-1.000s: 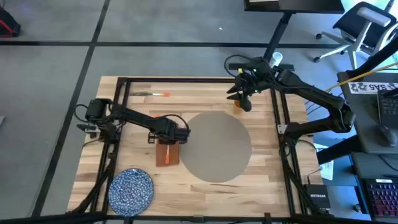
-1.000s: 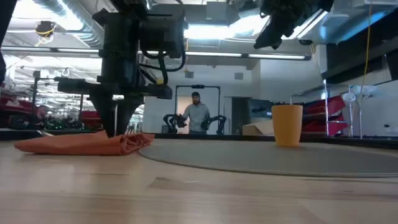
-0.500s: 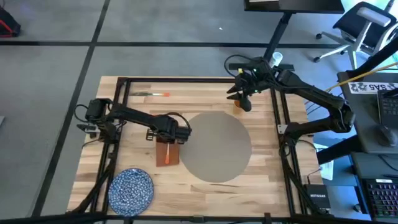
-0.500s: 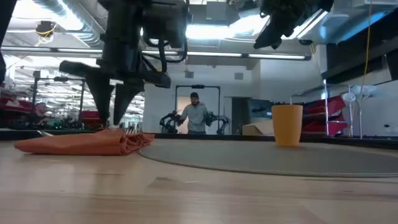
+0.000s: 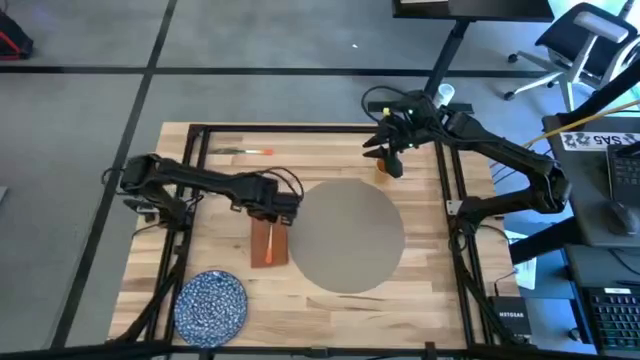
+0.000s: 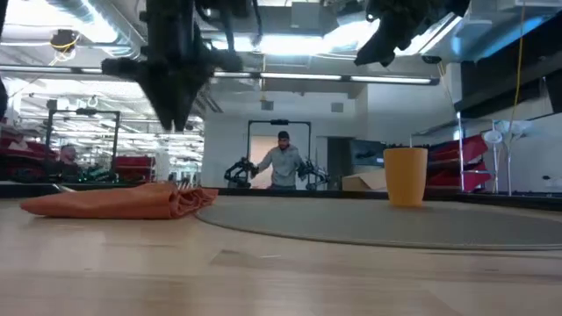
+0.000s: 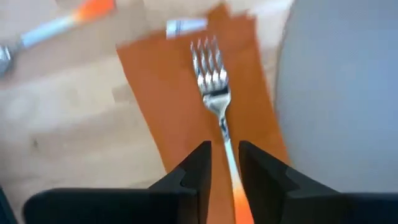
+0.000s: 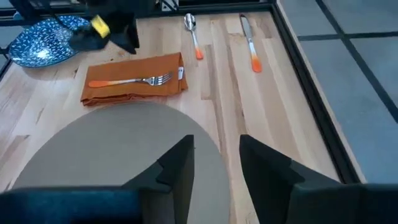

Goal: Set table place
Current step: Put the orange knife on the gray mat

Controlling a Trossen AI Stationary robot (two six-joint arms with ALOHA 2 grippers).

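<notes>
A fork (image 7: pixel 213 87) with an orange handle lies along the rust-red napkin (image 5: pixel 268 245), just left of the round grey-beige place (image 5: pixel 346 236) on the table (image 5: pixel 420 290). My left gripper (image 5: pixel 272 212) hangs open well above the napkin's far end (image 6: pixel 176 123). Its fingers stand over either side of the fork's handle (image 7: pixel 239 199) without touching it. My right gripper (image 5: pixel 384 158) is open, high above the orange cup (image 6: pixel 405 175) at the table's far right. The blue speckled plate (image 5: pixel 212 305) rests flat at the near left.
A spoon (image 8: pixel 191 30) and a knife (image 8: pixel 249 38), both orange-handled, lie near the table's far edge. Black frame rails (image 5: pixel 450 190) edge the tabletop. Beyond the table a person (image 6: pixel 283 165) stands in the room.
My left gripper has risen from just above the napkin to well above it and drawn a little toward the table's left. The fork and napkin have stayed where they were.
</notes>
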